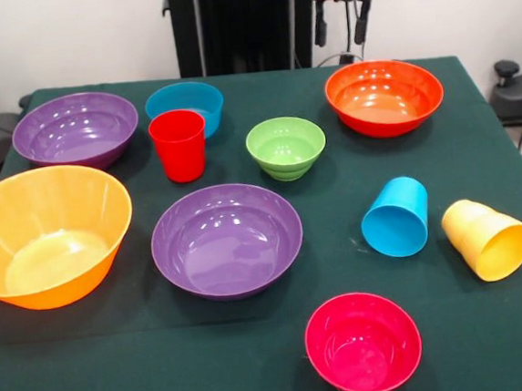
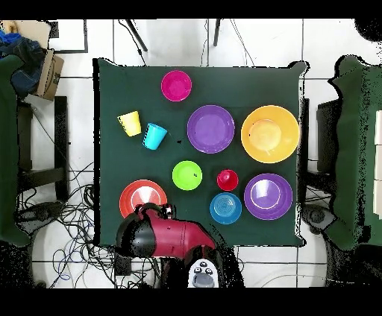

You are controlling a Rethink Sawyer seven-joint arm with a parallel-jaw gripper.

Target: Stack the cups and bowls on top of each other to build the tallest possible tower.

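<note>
Front view: gripper [image 1: 339, 26] hangs at top edge w/ 2 fingers apart, grasping nothing. Upright red plastic cup [image 1: 179, 145] stands just in front of small blue bowl [image 1: 185, 106]. Sky-blue cup [image 1: 396, 217] and yellow cup [image 1: 487, 239] lie tipped, side by side.

Overhead view: arm [image 2: 168, 235] covers part of large orange-red bowl [image 2: 138, 197]; nothing stacked.

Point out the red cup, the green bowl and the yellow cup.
red cup [image 1: 179, 148], front view, outer side wall.
green bowl [image 1: 285, 143], front view, inner hollow.
yellow cup [image 1: 484, 231], front view, outer side wall.
</note>
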